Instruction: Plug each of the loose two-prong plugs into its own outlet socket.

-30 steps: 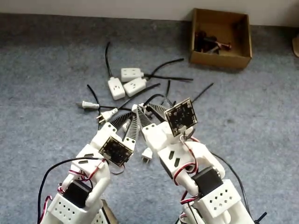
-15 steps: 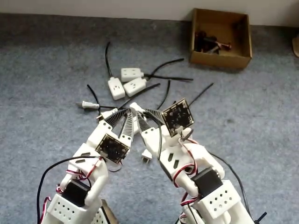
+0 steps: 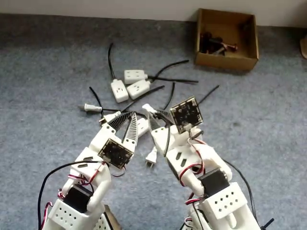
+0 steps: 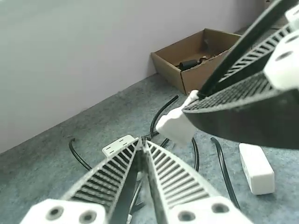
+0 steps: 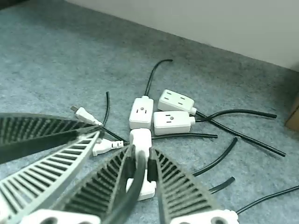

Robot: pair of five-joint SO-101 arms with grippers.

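My right gripper (image 3: 151, 115) (image 5: 140, 150) is shut on a white plug (image 3: 147, 109) (image 5: 140, 139) whose black cord runs back between the fingers. It hangs just above a white outlet (image 3: 142, 126) (image 5: 145, 187) lying between the two arms. My left gripper (image 3: 129, 118) (image 4: 141, 141) is shut beside it, tips close to the held plug (image 4: 176, 124). Three more white outlets (image 3: 135, 75) (image 3: 119, 90) (image 3: 139, 88) lie farther back. Two loose plugs (image 3: 93, 108) (image 3: 110, 117) rest to the left, and a third (image 3: 151, 157) lies between the arms.
A cardboard box (image 3: 226, 60) with small parts stands at the back right. Black cords (image 3: 170, 79) fan out across the grey carpet around the outlets. Open carpet lies to the far left and far right.
My right gripper has swung to the right and slightly away with the plug, uncovering the outlet between the arms. The left gripper has barely shifted.
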